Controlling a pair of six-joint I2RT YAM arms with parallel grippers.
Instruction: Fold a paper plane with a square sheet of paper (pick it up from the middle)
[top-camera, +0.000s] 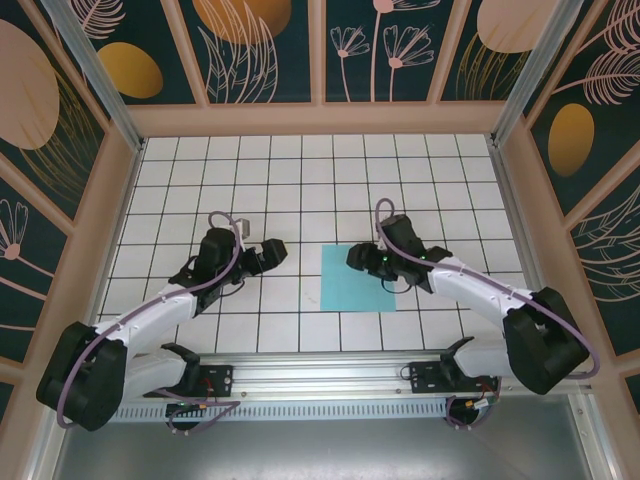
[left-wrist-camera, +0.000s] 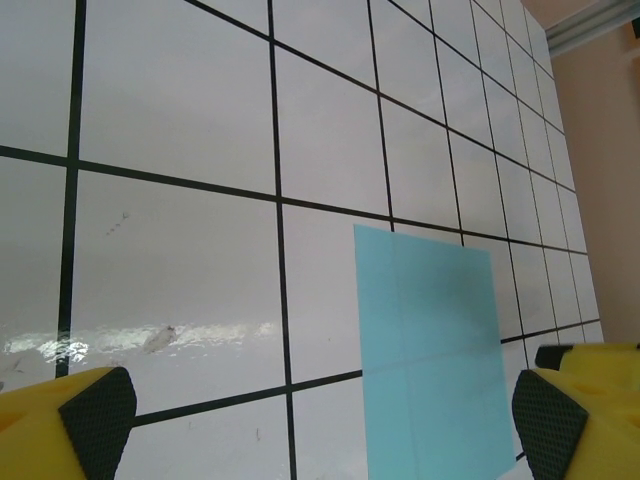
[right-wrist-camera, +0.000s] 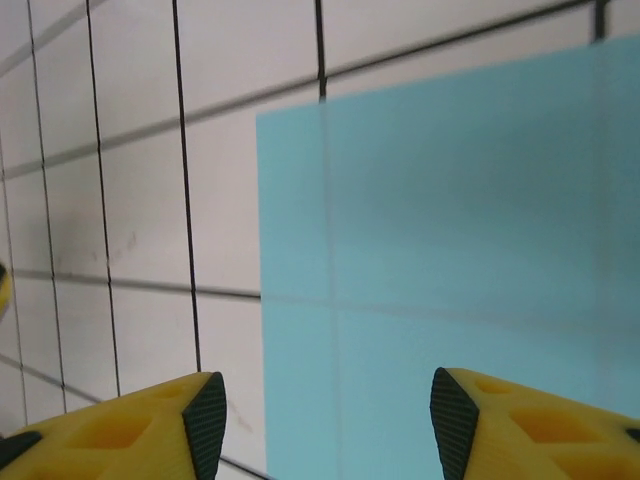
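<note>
At centre-left of the overhead frame, my left gripper (top-camera: 272, 254) hangs above the bare tiled bench (top-camera: 300, 170). Its fingers (left-wrist-camera: 95, 408) are spread wide and hold nothing, just left of the square sheet of paper (top-camera: 355, 285). The sheet lies flat and unfolded at mid-frame. Over its upper part sits my right gripper (top-camera: 358, 258), fingers (right-wrist-camera: 205, 425) apart, nothing pinched between them. I judge the pick is not yet made. I should centre over the sheet's middle, touch down lightly, then pinch so the paper bows up rather than skids.
</note>
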